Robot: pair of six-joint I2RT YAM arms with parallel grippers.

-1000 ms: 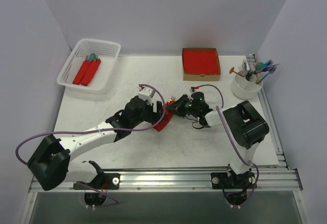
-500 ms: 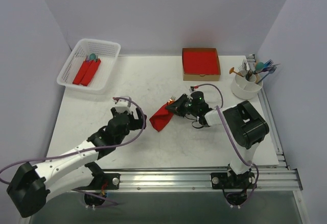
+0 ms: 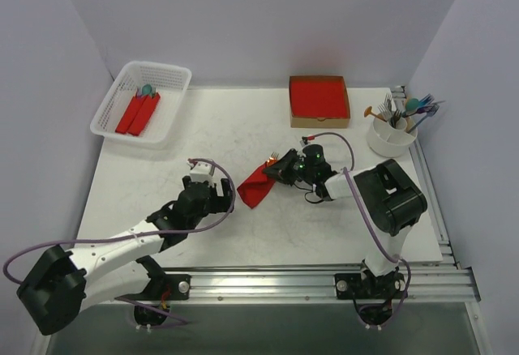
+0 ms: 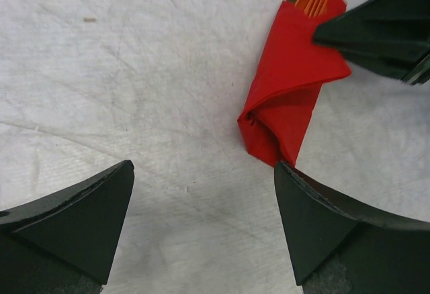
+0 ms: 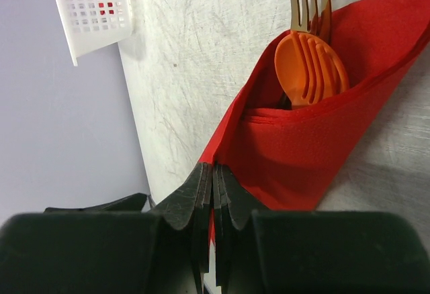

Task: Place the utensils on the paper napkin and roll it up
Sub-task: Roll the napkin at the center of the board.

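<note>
The red paper napkin (image 3: 256,185) lies folded round the utensils at the table's middle. An orange spoon (image 5: 311,69) and a metal fork (image 5: 309,0) poke out of its far end. My right gripper (image 3: 276,173) is shut on the napkin's edge (image 5: 232,148). My left gripper (image 3: 217,198) is open and empty, just left of the napkin; the napkin's near end (image 4: 272,143) lies beside my right fingertip (image 4: 316,220). The right gripper's fingers (image 4: 376,29) show in the left wrist view.
A white basket (image 3: 142,102) with red rolls stands at the back left. A cardboard box with a red stack (image 3: 319,100) stands at the back middle. A white cup of utensils (image 3: 392,132) stands at the right.
My left gripper let go of the napkin, drew back to the left, then came a little closer again. The right gripper has stayed shut on the napkin.
</note>
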